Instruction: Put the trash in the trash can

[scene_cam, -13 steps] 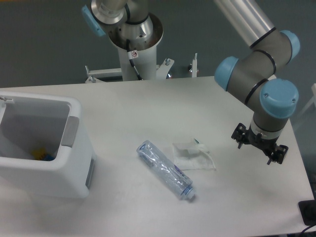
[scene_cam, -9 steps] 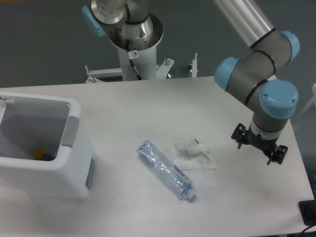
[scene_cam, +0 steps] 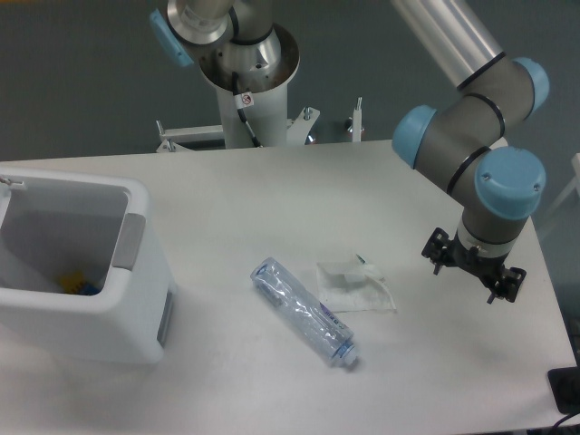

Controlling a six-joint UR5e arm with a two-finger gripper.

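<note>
The crushed bottle (scene_cam: 304, 312) lies on the desk (scene_cam: 272, 190), the crinkled bag (scene_cam: 355, 286) just right of it. The trash can (scene_cam: 77, 267) stands far left. The gripper (scene_cam: 471, 269) hovers right, jaws released, holding nothing.

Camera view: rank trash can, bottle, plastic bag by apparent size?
1. trash can, by far the largest.
2. bottle, longer than the bag.
3. plastic bag, smallest, though close to the bottle in area.
</note>
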